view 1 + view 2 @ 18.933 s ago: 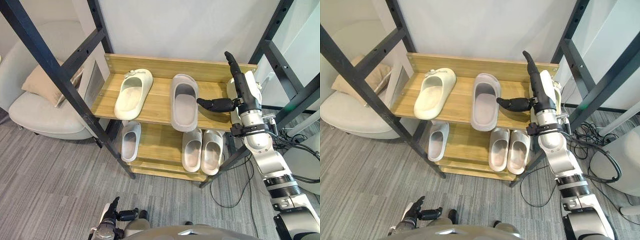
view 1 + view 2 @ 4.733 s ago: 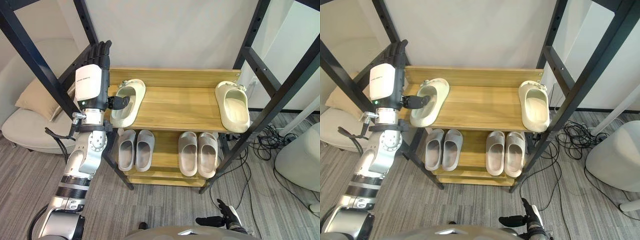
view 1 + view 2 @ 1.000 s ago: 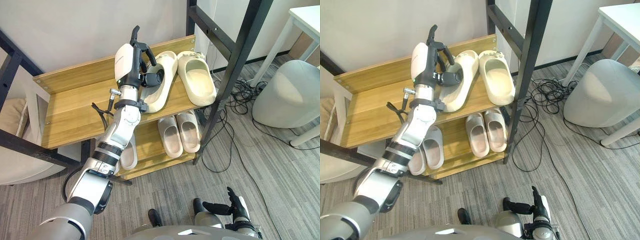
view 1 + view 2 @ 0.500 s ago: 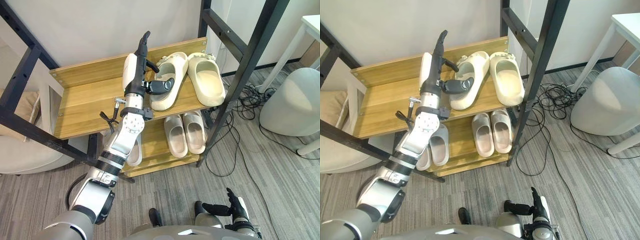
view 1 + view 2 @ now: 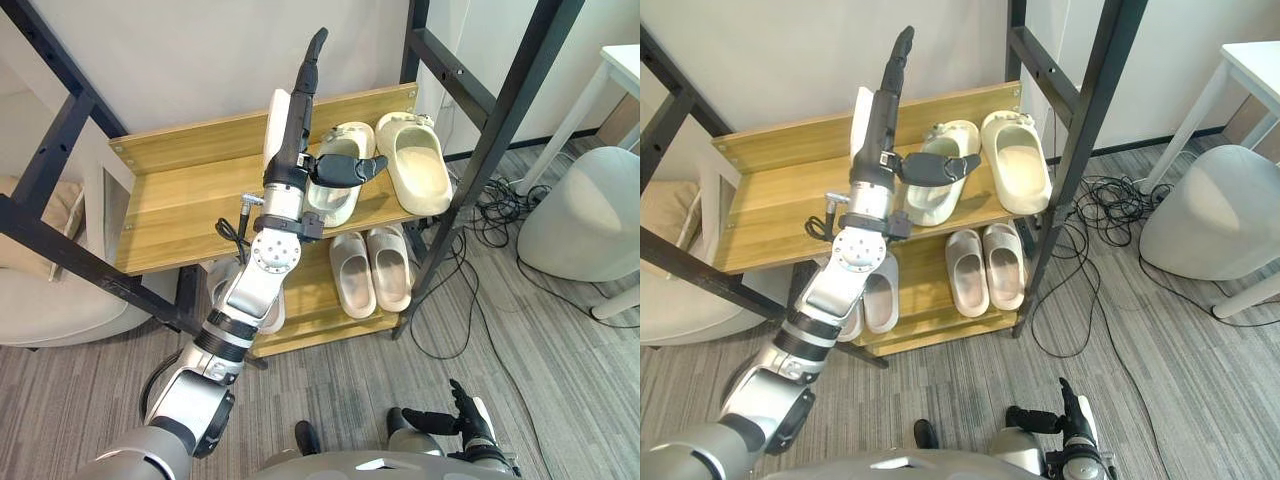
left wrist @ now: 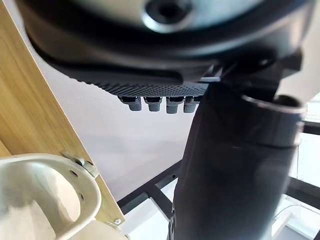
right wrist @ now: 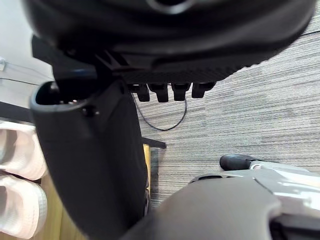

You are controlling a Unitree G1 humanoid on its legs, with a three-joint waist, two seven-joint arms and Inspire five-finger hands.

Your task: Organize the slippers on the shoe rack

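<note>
Two cream slippers lie side by side at the right end of the wooden rack's top shelf (image 5: 190,210). My left hand (image 5: 288,135) is open above the left one (image 5: 335,205), fingers straight and pointing up, thumb (image 5: 345,168) reaching across that slipper's strap. I cannot tell whether the thumb touches it. The right cream slipper (image 5: 417,165) lies free against the black post. The left wrist view has the cream slipper's strap (image 6: 45,200) at the lower left, to the side of the thumb (image 6: 230,165). My right hand (image 5: 455,420) hangs low over the carpet, open and holding nothing.
On the lower shelf a grey-white pair (image 5: 370,270) stands at the right and another slipper (image 5: 268,308) sits behind my arm. Black frame posts (image 5: 495,130) flank the rack. A white pouf (image 5: 585,210), floor cables (image 5: 490,200) and a beige chair (image 5: 40,310) stand around it.
My left hand uncurled from the left cream slipper and rose, fingers now straight up. The slipper stays beside its mate. The camera view shifted.
</note>
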